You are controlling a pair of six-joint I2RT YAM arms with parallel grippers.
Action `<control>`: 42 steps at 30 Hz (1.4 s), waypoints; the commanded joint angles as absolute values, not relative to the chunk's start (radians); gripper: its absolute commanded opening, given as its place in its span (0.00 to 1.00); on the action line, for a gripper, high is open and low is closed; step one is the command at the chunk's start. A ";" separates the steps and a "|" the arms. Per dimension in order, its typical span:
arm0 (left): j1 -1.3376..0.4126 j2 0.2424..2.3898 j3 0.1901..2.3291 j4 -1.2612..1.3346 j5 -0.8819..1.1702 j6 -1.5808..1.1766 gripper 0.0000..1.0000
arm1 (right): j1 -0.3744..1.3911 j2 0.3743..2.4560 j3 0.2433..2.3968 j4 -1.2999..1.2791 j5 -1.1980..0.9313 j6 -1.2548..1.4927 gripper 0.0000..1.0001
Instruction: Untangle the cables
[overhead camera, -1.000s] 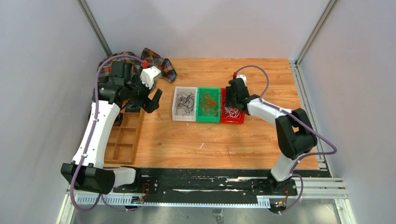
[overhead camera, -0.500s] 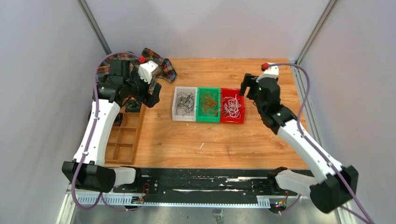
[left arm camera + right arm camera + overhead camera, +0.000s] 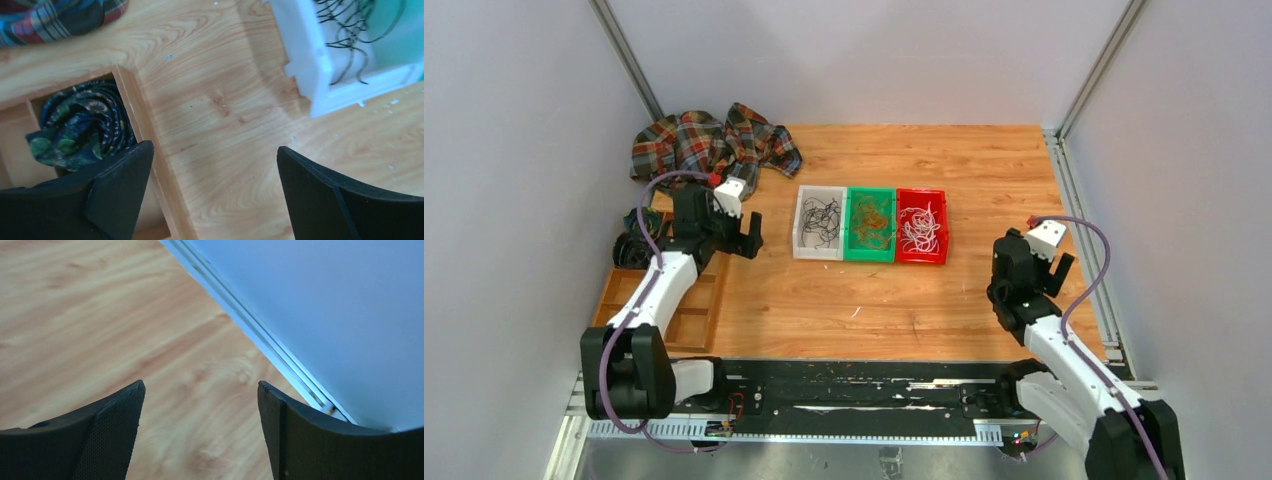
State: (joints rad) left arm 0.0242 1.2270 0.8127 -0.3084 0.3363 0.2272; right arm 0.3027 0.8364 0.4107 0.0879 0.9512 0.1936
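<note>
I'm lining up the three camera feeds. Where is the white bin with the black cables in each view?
Top external: the white bin is leftmost of three bins, mid-table, with the black cables inside.
Left wrist: upper right corner.
Right wrist: not in it.
Shared landmark: the plaid cloth, upper left in both the top external and left wrist views.

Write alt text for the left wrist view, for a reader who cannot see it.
The left hand, open and holding nothing, hangs over the wooden table. At upper right stands a white bin with thin black cables. At left a wooden tray holds a dark patterned roll, and a plaid cloth lies top left.
</note>
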 commanded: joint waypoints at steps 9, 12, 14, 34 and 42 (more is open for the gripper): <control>0.044 1.150 0.233 0.785 0.232 0.112 0.98 | 0.101 1.082 0.217 0.596 0.921 0.256 0.82; 0.044 1.167 0.222 0.832 0.213 0.087 0.98 | 0.089 1.165 0.214 0.707 0.881 0.224 0.83; 0.044 1.189 0.209 0.885 0.208 0.066 0.98 | 0.083 1.215 0.220 0.754 0.849 0.215 0.84; 0.028 1.365 0.182 1.096 0.218 0.063 0.98 | 0.088 1.390 0.221 1.004 0.366 -0.062 0.87; 0.028 1.371 0.176 1.124 0.217 0.058 0.98 | 0.091 1.399 0.219 1.020 0.367 -0.070 0.88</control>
